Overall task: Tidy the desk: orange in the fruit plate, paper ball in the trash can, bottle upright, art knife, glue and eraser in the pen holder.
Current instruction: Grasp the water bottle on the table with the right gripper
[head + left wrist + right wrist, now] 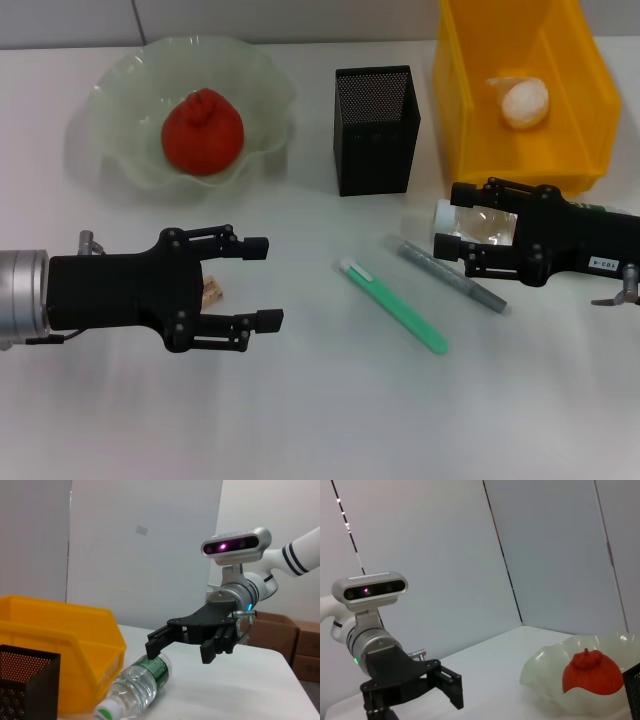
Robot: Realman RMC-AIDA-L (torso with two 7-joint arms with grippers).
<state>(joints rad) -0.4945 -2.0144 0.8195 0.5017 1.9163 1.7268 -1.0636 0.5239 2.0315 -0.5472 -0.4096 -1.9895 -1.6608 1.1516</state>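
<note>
Right end effector [452, 223] spread open above lying bottle [480, 221]

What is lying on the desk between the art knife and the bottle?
In the head view, the glue lies between the art knife and the bottle, slanting nearly parallel to the knife. The right gripper has its jaws above the bottle.

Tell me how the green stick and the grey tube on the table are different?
The art knife is flat and mint green with a white end; the glue is round and grey with a clear tip. The art knife lies nearer the left claw, the glue nearer the right claw. Both lie flat, slanted alike.
</note>
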